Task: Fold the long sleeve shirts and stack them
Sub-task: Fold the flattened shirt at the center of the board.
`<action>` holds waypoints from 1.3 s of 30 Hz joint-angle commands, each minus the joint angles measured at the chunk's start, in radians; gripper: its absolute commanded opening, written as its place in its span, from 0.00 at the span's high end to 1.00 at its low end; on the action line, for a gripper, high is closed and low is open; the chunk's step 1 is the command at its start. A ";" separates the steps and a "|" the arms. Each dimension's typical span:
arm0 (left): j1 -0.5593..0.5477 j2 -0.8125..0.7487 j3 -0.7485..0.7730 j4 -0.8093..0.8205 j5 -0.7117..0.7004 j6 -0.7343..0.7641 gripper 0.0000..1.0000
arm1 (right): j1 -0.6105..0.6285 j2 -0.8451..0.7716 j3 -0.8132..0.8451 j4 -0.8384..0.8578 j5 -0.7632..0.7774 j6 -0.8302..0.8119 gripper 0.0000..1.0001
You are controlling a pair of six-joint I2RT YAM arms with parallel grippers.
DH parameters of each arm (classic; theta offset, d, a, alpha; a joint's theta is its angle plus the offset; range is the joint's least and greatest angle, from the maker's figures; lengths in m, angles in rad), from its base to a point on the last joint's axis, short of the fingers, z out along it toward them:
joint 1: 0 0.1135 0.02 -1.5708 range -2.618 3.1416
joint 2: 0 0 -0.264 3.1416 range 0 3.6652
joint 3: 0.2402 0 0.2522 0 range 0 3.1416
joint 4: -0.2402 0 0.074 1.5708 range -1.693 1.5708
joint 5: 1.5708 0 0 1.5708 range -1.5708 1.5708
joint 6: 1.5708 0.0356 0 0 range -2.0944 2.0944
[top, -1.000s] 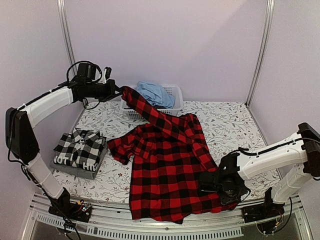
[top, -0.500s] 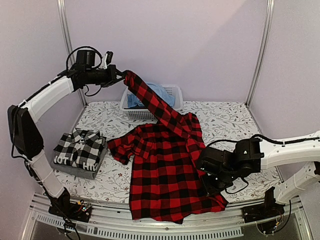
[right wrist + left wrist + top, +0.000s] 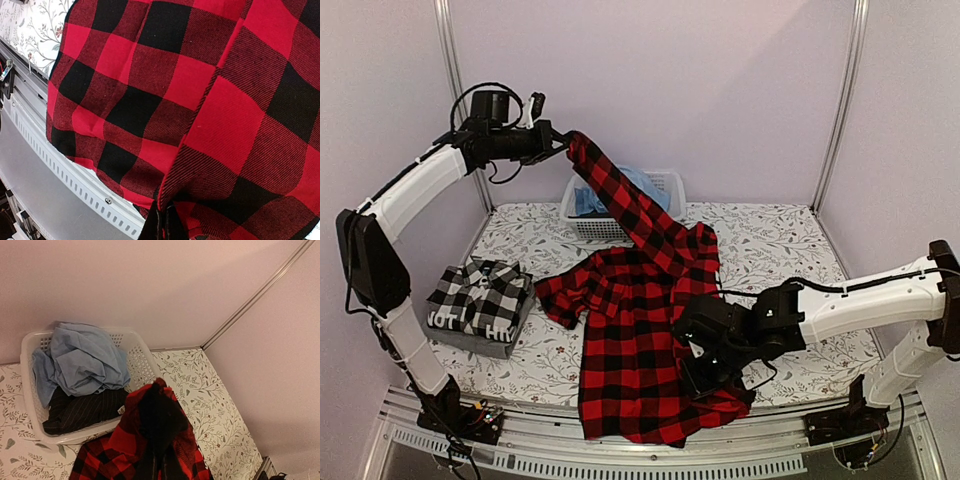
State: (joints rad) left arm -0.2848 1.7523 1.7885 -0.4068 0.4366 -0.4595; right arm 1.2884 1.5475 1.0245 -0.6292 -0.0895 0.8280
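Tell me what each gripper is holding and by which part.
The left gripper pinches the red-and-black flannel shirt by a sleeve end; the right gripper is shut on the same shirt's side edge near its hem.

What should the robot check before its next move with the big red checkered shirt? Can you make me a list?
1. The left gripper is shut on the sleeve of the red flannel shirt, held high: ok.
2. The right gripper is shut on the shirt's near right part: ok.
3. Shirt lying flat: not ok, bunched, hem over the table front.
4. Sleeve clear of the laundry basket: cannot tell.
5. Folded black-and-white check shirt apart from the flannel: ok.
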 commanded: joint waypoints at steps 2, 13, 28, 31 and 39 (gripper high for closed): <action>0.010 -0.001 -0.046 0.010 0.005 0.006 1.00 | -0.010 -0.049 -0.085 0.020 0.018 0.088 1.00; -0.015 -0.056 -0.170 0.129 0.061 -0.011 1.00 | -0.123 -0.423 -0.121 -0.096 0.406 0.169 1.00; -0.015 -0.119 -0.267 0.112 0.018 0.016 1.00 | -0.005 -0.178 -0.091 -0.044 0.175 0.095 1.00; -0.016 -0.135 -0.307 0.090 -0.006 0.033 1.00 | 0.024 -0.137 -0.111 -0.038 0.125 0.100 1.00; -0.013 -0.150 -0.341 0.031 -0.091 0.068 1.00 | 0.060 -0.226 -0.175 -0.129 0.100 0.144 1.00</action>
State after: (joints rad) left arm -0.2943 1.6455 1.4540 -0.3508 0.3996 -0.4267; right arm 1.3350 1.4086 0.8948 -0.6903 0.0364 0.9314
